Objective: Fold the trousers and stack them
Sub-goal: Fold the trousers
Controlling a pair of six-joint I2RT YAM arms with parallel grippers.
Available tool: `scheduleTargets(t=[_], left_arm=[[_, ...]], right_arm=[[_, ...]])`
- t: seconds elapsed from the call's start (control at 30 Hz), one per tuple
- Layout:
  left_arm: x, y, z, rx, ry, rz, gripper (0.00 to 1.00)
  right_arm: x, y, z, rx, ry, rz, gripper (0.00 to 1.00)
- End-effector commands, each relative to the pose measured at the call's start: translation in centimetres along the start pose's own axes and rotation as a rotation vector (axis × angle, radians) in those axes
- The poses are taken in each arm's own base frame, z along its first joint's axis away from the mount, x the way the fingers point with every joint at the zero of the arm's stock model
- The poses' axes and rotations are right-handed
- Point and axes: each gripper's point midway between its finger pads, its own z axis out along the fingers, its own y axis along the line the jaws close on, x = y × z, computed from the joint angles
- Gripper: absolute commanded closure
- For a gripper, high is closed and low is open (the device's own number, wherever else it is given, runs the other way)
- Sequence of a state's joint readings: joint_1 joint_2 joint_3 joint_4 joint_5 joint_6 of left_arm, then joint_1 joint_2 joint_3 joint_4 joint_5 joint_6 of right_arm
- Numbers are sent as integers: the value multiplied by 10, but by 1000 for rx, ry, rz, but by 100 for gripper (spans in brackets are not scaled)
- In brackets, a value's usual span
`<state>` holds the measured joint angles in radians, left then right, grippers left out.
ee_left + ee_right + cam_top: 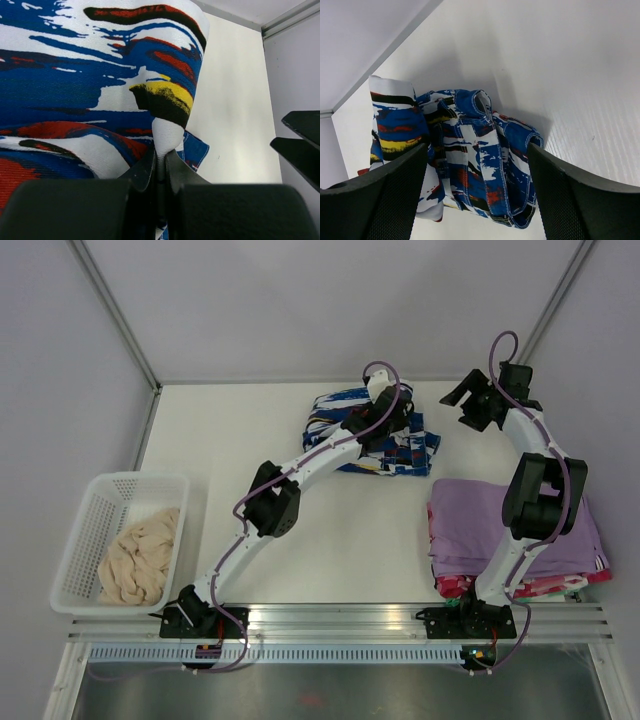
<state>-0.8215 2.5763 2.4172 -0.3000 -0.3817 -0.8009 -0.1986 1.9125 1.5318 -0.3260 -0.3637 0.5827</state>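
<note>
Left hand (161, 156) pinched on trousers (75, 75) fold, right hand (477, 150) wide open

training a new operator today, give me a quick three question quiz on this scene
1. True or false: the left gripper is shut on the trousers.
2. The right gripper is: A) shut on cloth B) open, holding nothing C) out of view.
3. Fill in: the cream bundle lies in the ____.

Key: 1 true; 2 B; 3 basket.
</note>
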Motion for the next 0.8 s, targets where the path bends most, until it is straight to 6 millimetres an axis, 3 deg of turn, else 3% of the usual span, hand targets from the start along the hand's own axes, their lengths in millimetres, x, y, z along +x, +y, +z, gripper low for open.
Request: scheduleTargets(t=[0.0, 0.43, 0.57, 0.63, 0.67, 0.77], left_arm=[[-20, -65, -25, 166, -42, -127, 94], [6, -80, -42, 189, 42, -126, 96], [13, -88, -44, 218, 54, -113, 89], [10, -89, -50, 217, 56, -104, 69], [6, -89, -52, 217, 48, -81, 45], [-19, -93, -65, 222, -1, -39, 1]], right_arm=[[-3, 8, -1, -39, -16, 4, 13], [4, 9, -4, -51, -13, 1, 13], [3, 11, -5, -58, -12, 2, 12], [2, 12, -6, -58, -13, -3, 12], [2, 12, -7, -59, -14, -6, 12], [1, 14, -9, -64, -17, -18, 12]])
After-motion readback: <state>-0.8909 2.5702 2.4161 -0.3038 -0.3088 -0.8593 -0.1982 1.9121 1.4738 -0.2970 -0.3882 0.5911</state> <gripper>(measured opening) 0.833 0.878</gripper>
